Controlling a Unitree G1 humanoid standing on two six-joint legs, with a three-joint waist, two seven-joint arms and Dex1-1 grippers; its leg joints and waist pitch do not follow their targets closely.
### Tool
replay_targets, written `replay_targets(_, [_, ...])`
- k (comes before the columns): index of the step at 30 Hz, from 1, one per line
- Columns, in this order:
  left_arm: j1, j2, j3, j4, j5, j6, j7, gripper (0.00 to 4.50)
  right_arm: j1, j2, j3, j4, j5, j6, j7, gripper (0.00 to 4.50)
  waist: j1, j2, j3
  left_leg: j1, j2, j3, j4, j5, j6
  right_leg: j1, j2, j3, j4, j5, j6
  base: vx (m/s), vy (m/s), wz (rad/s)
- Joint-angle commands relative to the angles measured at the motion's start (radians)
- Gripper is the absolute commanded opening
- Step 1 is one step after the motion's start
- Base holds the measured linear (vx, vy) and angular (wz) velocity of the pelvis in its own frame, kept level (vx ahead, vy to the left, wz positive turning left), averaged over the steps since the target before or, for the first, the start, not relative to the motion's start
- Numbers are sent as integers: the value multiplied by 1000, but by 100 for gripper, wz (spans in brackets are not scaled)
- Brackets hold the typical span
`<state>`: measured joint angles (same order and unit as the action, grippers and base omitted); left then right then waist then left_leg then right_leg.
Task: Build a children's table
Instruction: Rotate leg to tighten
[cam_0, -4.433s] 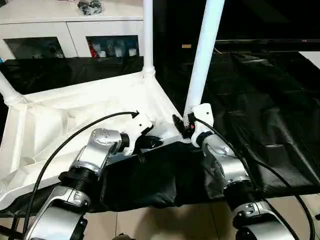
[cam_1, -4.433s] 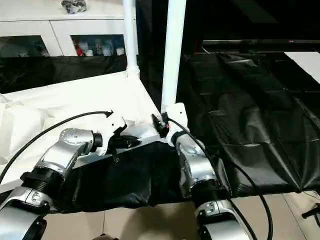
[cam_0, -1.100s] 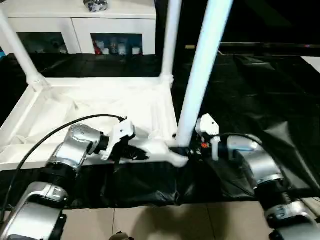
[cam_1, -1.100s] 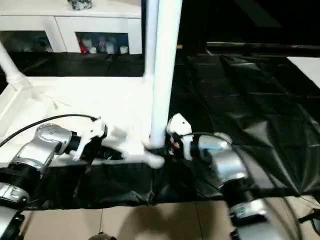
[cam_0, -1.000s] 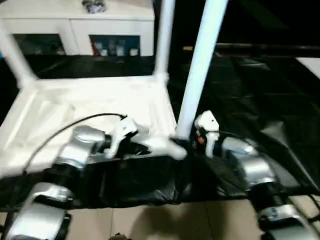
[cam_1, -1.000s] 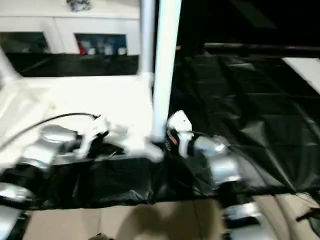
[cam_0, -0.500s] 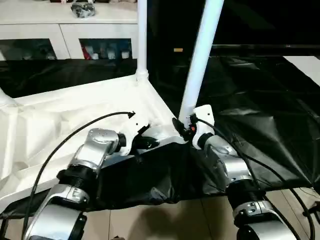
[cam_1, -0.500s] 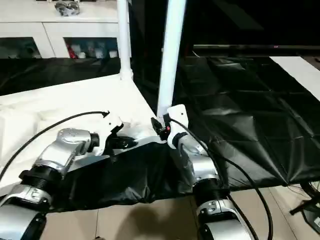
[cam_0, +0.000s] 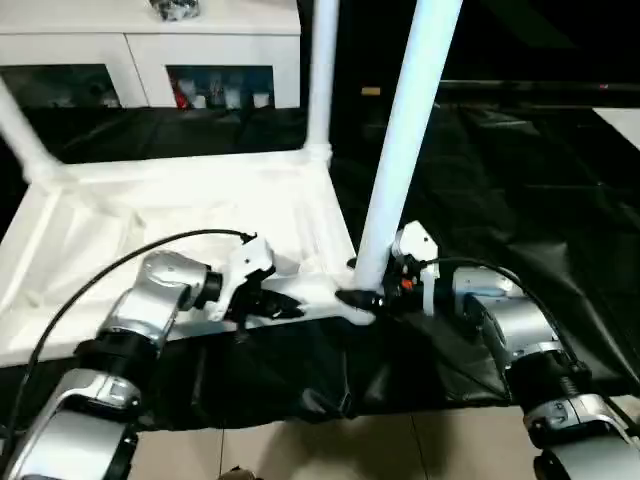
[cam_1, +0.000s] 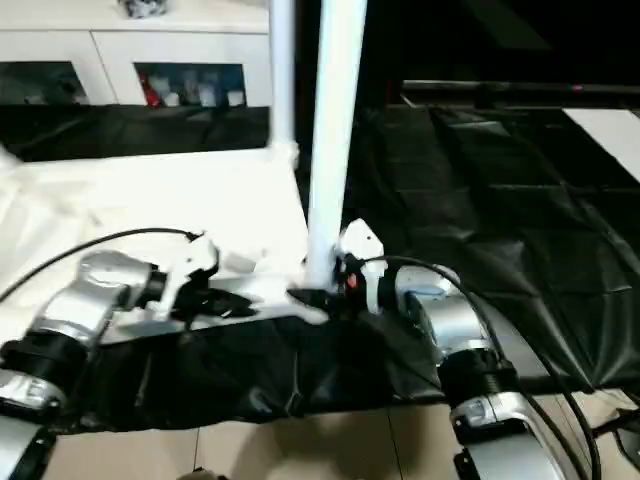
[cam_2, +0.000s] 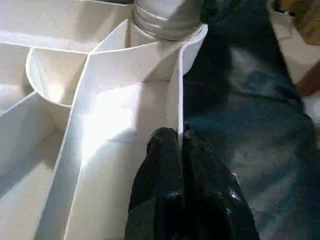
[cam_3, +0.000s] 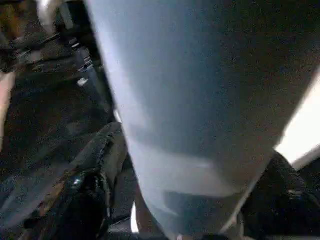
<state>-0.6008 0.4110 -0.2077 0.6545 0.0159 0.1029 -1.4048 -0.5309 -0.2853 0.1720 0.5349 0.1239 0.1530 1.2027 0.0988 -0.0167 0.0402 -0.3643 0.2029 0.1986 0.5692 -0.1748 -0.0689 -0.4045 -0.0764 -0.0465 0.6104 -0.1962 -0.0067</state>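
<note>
The children's table lies upside down on a black sheet. Its white ribbed tabletop (cam_0: 150, 210) has legs standing up in the corner sockets: one at the near right (cam_0: 405, 130), one at the far right (cam_0: 322, 80) and one at the far left (cam_0: 25, 135). My left gripper (cam_0: 290, 307) is shut on the tabletop's thin near rim wall (cam_2: 177, 100), close to the near-right socket (cam_2: 165, 22). My right gripper (cam_0: 362, 298) is at the foot of the near-right leg (cam_3: 185, 100). Its black fingers (cam_3: 90, 195) stand on either side of the tube, open.
A white cabinet with glass doors (cam_0: 150, 60) stands behind the tabletop. The crumpled black sheet (cam_0: 520, 180) covers the work surface and hangs over its near edge. Beige floor tiles (cam_0: 300, 450) show below. A flat white board (cam_1: 610, 125) lies at the far right.
The whole table has swung, and my arms moved. My left gripper stays clamped on the rim. My right gripper stays at the leg's foot.
</note>
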Motion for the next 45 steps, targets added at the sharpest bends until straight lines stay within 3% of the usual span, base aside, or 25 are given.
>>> replay_targets(1, [-31,-28,-35,7,-17,-25,-32,0,8,8,95,-11,-5,34,106,283,1,-2,-54,15,34,-8,-54,-182,64,46,-60,37,-62,-90,-251,0,0,0])
replay_targets(5, [-45,-24,-39,27,-16,-37,-43,0,6,1,115,-19,-2,48,143,257,6,-3,-51,20,36,-9,-60,-232,30,42,-64,40,-72,-192,-226,0,0,0])
replay_targets(10, [-57,-27,-33,43,-17,-40,-34,0,15,19,117,-27,14,59,137,223,9,-2,-53,16,35,-11,-60,-216,19,45,-64,39,-68,-179,-217,0,0,0])
replay_targets(16, [-62,-46,-5,54,-14,-6,50,0,43,59,63,-37,37,68,45,209,9,-2,-49,18,35,-12,-63,-241,11,41,-65,40,-75,-227,-207,0,0,0])
replay_targets(20, [-75,-107,44,69,-9,44,246,0,37,162,-66,41,-3,14,-332,204,-3,-2,-45,24,32,-21,-71,-298,-37,33,-72,41,-90,-384,-165,0,0,0])
replay_targets(23, [-67,-169,55,40,-3,90,357,0,44,236,-119,66,-16,13,-536,201,-17,-1,-46,23,31,-22,-73,-308,-40,33,-68,42,-93,-375,-158,0,0,0])
replay_targets(24, [-61,-205,58,24,0,113,408,0,45,282,-142,84,-19,28,-639,200,-20,4,-47,21,32,-23,-75,-291,-40,35,-66,43,-89,-340,-162,0,0,0])
replay_targets(28, [-51,-255,51,5,6,123,458,0,32,351,-141,132,-50,23,-773,198,-20,3,-48,21,25,-18,-71,-281,-22,35,-63,44,-92,-303,-162,0,0,0])
replay_targets(29, [-50,-267,45,6,7,119,465,0,21,373,-126,150,-67,18,-789,198,-20,16,-48,21,25,-20,-72,-281,-25,35,-63,44,-90,-296,-163,0,0,0])
replay_targets(31, [-55,-268,37,16,10,104,454,0,15,388,-123,145,-61,-7,-768,198,-23,10,-50,20,23,-19,-73,-282,-23,39,-59,43,-89,-277,-160,0,0,0])
replay_targets(32, [-56,-263,32,19,14,96,446,0,11,388,-126,144,-62,-23,-760,253,-24,15,-50,20,23,-18,-72,-284,-16,39,-59,44,-90,-264,-162,0,0,0])
replay_targets(37, [-56,-210,22,14,16,68,377,0,0,320,-125,124,-53,-36,-652,288,-30,15,-49,19,24,-19,-73,-302,-6,41,-58,43,-93,-276,-164,0,0,0])
replay_targets(40, [-54,-178,17,15,11,43,314,0,0,269,-98,105,-47,-36,-547,317,-36,15,-52,14,24,-18,-70,-272,5,45,-57,42,-85,-207,-184,0,0,0])
replay_targets(44, [-60,-103,-11,35,12,-23,161,0,1,150,-34,49,-13,-29,-252,317,-35,15,-57,10,26,-15,-61,-207,40,54,-53,39,-71,-79,-228,0,0,0])
replay_targets(45, [-60,-103,-11,35,12,-23,161,0,1,150,-34,49,-13,-29,-252,317,-32,13,-58,11,27,-12,-59,-197,46,53,-52,38,-68,-58,-236,0,0,0])
